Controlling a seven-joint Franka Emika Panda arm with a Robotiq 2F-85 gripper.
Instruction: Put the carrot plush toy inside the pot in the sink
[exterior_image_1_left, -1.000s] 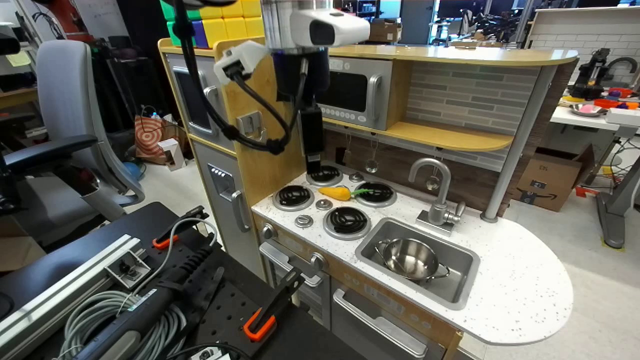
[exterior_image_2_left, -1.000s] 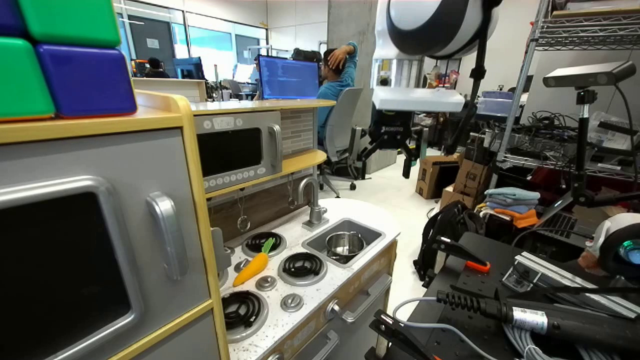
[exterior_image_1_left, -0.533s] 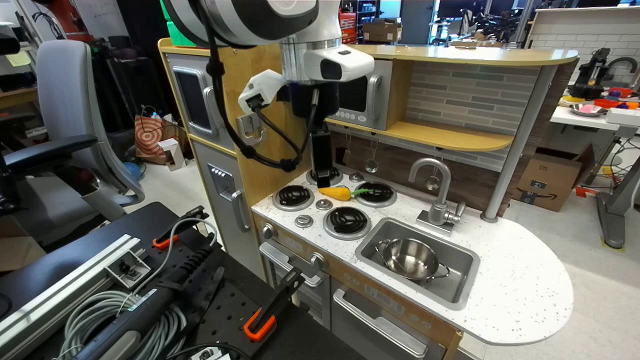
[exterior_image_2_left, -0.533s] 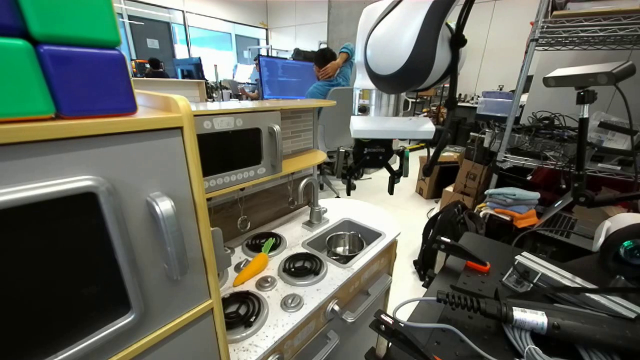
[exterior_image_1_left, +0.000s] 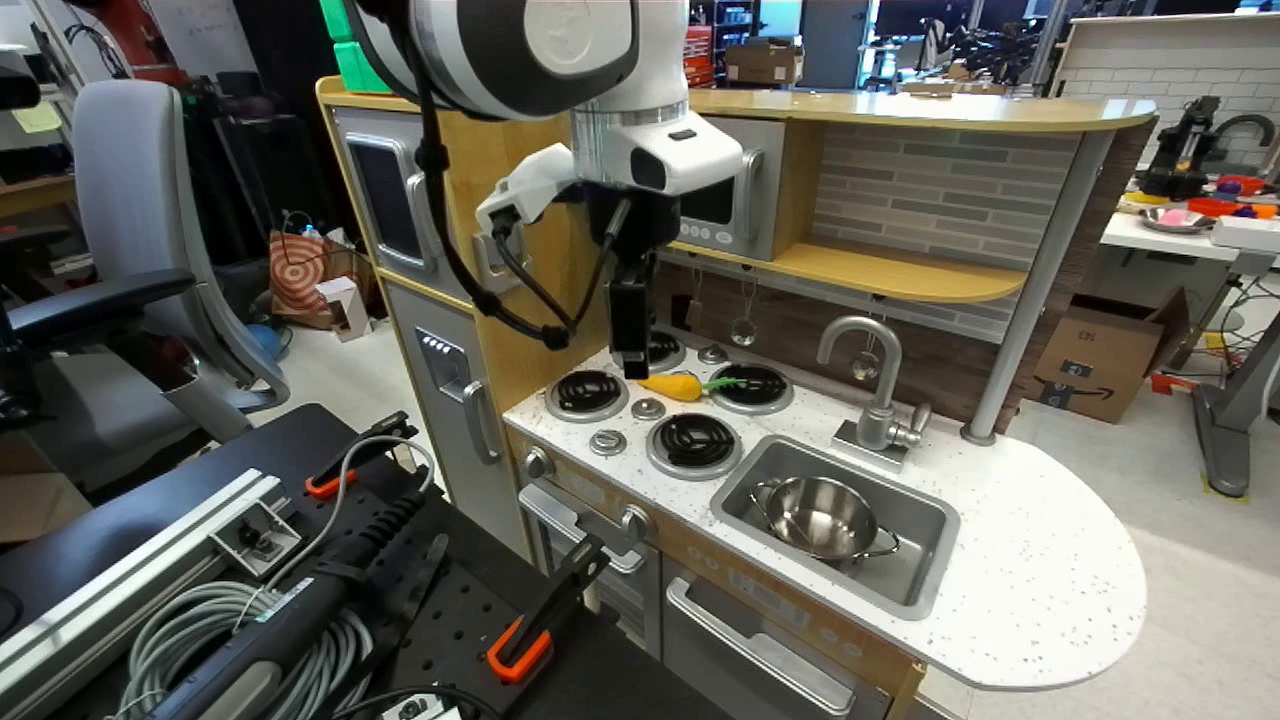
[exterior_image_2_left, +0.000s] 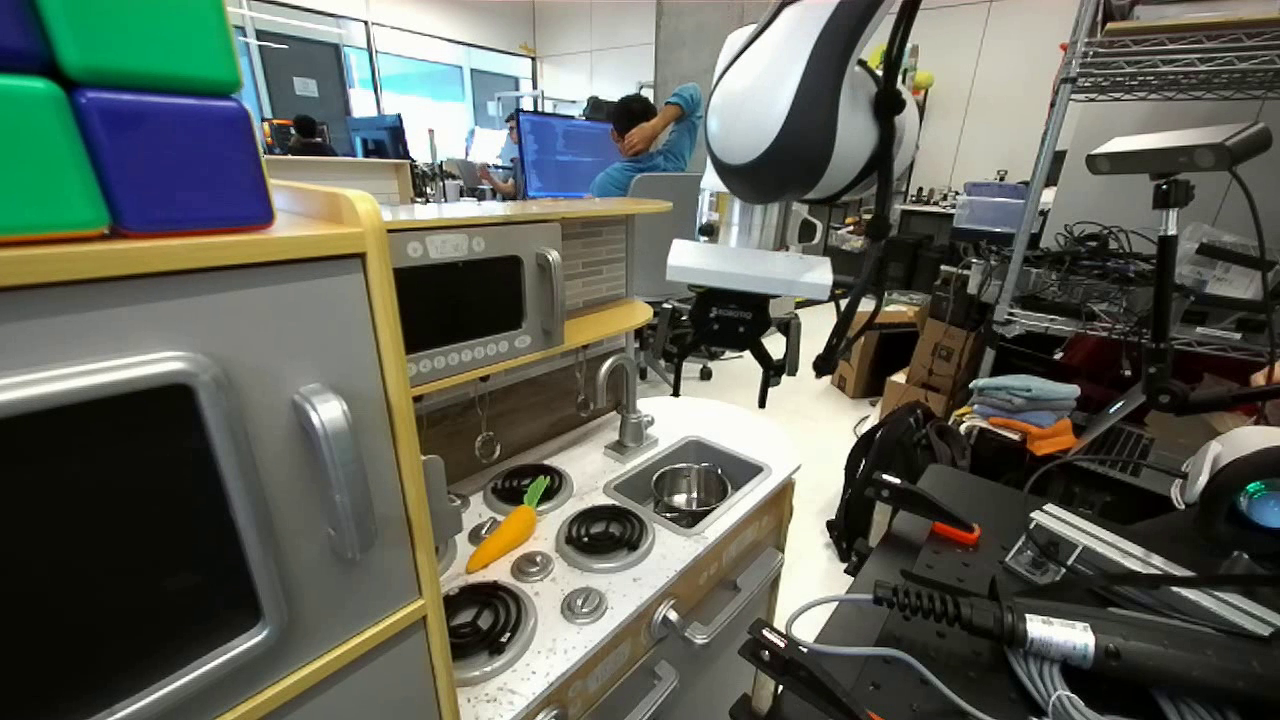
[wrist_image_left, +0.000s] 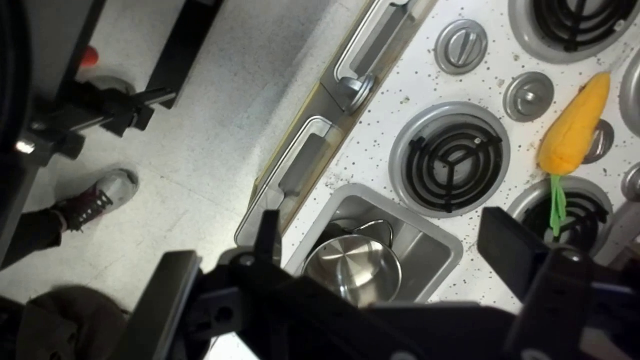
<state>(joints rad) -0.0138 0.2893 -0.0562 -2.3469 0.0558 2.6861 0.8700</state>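
Observation:
The carrot plush toy (exterior_image_1_left: 672, 386) lies on the white counter among the burners, its green leafy end over one burner. It also shows in an exterior view (exterior_image_2_left: 505, 538) and at the right of the wrist view (wrist_image_left: 575, 127). The shiny steel pot (exterior_image_1_left: 822, 518) stands in the grey sink (exterior_image_1_left: 905, 567), and the wrist view shows the pot (wrist_image_left: 357, 267) partly hidden by the gripper. My gripper (exterior_image_2_left: 720, 396) is open and empty, held high above the counter, apart from the toy. In the wrist view the gripper's fingers (wrist_image_left: 381, 217) frame the sink, with the toy off to the right.
A silver tap (exterior_image_1_left: 878, 390) rises behind the sink. Above the counter are a microwave (exterior_image_2_left: 465, 300) and a yellow shelf (exterior_image_1_left: 895, 272). A tall cabinet (exterior_image_2_left: 180, 480) stands beside the burners. A black table (exterior_image_1_left: 440, 600) with clamps and cables stands in front.
The arm has come down, and in an exterior view the gripper has moved left and tilted slightly. It stays open. The toy and the pot have not moved.

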